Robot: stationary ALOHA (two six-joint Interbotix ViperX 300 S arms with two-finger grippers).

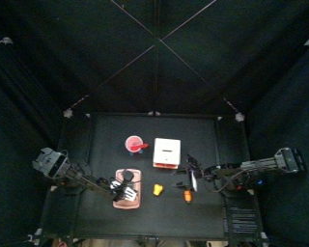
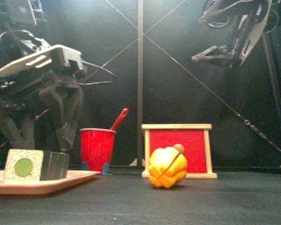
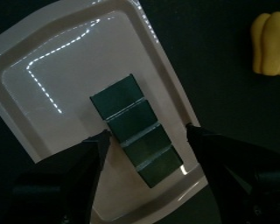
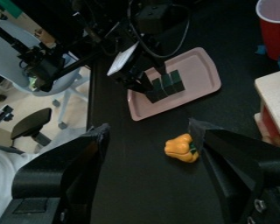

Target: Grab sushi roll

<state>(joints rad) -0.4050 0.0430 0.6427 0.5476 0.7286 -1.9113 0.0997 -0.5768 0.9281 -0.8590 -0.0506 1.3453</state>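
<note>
The sushi roll (image 3: 136,129) is a row of dark green-wrapped pieces lying on a pinkish tray (image 3: 60,61). It also shows in the front view (image 2: 35,165) and the right wrist view (image 4: 167,81). My left gripper (image 3: 149,145) is low over the tray with its jaws open on either side of the roll, not closed on it; in the top view it (image 1: 124,189) sits over the tray (image 1: 128,175). My right gripper (image 4: 149,131) is open and empty, held above the table to the right (image 1: 196,176).
A yellow pepper (image 2: 168,167) lies just right of the tray (image 2: 38,180). A red cup (image 2: 98,148) with a spoon and a red-and-white box (image 2: 178,149) stand behind. A small orange thing (image 1: 188,195) lies to the right of the pepper.
</note>
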